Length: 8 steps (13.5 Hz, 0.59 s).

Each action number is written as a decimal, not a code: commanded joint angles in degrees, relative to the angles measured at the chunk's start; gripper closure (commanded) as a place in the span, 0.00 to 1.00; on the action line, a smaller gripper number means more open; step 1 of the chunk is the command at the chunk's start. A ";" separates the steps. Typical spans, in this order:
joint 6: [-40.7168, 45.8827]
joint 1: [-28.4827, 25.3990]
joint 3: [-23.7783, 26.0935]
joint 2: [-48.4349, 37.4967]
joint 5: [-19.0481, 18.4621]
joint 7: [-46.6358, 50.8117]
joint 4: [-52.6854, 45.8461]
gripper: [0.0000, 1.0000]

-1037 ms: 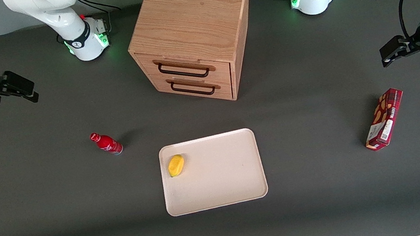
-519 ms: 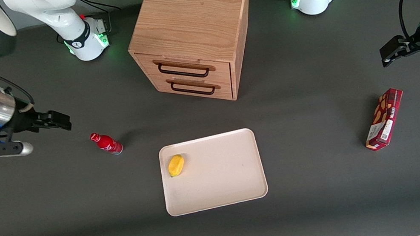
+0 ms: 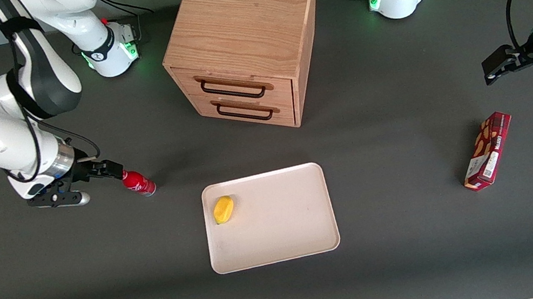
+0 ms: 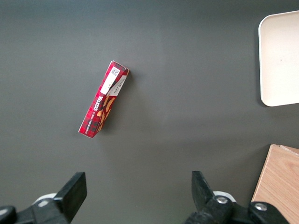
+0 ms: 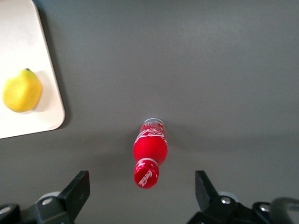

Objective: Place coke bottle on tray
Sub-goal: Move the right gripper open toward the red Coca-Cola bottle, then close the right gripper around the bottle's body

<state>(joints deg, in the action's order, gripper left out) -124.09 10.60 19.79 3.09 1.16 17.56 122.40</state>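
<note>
I see my hand spread wide above the glossy, narrow-necked coke bottle; only the wrist view shows its cap lettering. The smooth cream tray lies nearby.

Over the last second the right arm has come down near the bench edge at the working arm's end. The gripper, previously high up near that edge and well apart from the coke bottle, moved closer at the half-second mark and now sits directly above the bottle's cap, covering it in the front view. In the right wrist view the fingers stand spread wide, one on each side of the upright coke bottle, with clear gaps to it. The arm's forearm is now partly visible over the bench.
</note>
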 commanded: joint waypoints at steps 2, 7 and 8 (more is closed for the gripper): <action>-5.01 0.21 0.42 -0.02 1.74 -1.83 3.98 0.00; -9.67 0.21 0.69 2.70 3.06 -1.65 5.65 0.00; -9.76 0.30 0.69 3.32 3.14 -1.65 5.65 0.00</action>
<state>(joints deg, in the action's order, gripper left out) -132.36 10.58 20.21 5.57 2.59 17.55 127.67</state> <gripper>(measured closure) 0.000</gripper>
